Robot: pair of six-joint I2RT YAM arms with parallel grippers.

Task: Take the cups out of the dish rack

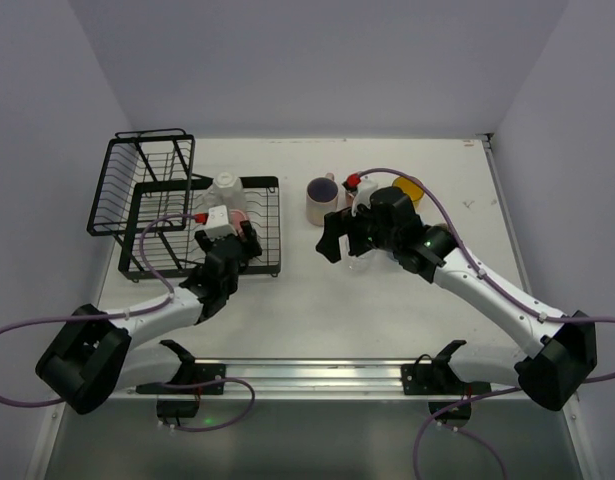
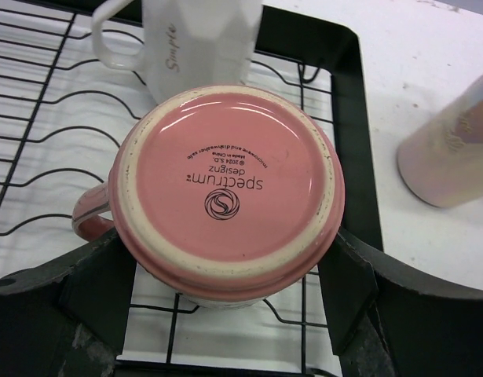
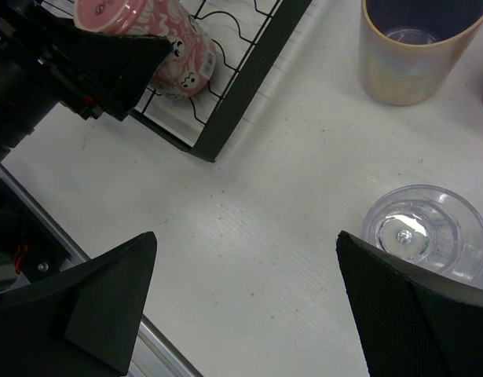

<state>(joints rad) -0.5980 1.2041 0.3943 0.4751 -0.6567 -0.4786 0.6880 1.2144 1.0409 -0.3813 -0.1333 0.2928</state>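
Observation:
A pink mug (image 2: 225, 173) stands upside down on the flat tray of the black wire dish rack (image 2: 359, 118). My left gripper (image 2: 229, 243) straddles it, one finger on each side against its wall. It also shows in the top view (image 1: 237, 216) and the right wrist view (image 3: 182, 51). A white mug (image 2: 198, 43) stands upside down just behind it on the rack (image 1: 157, 215). My right gripper (image 3: 245, 236) is open and empty above bare table, right of the rack. A clear glass (image 3: 426, 232) stands by its right finger.
A beige iridescent cup (image 1: 321, 200) stands upright on the table right of the rack, also in the right wrist view (image 3: 410, 51). A dark red cup (image 1: 353, 181) and a yellow cup (image 1: 410, 188) stand behind the right arm. The rack's taller basket (image 1: 137, 170) is at far left.

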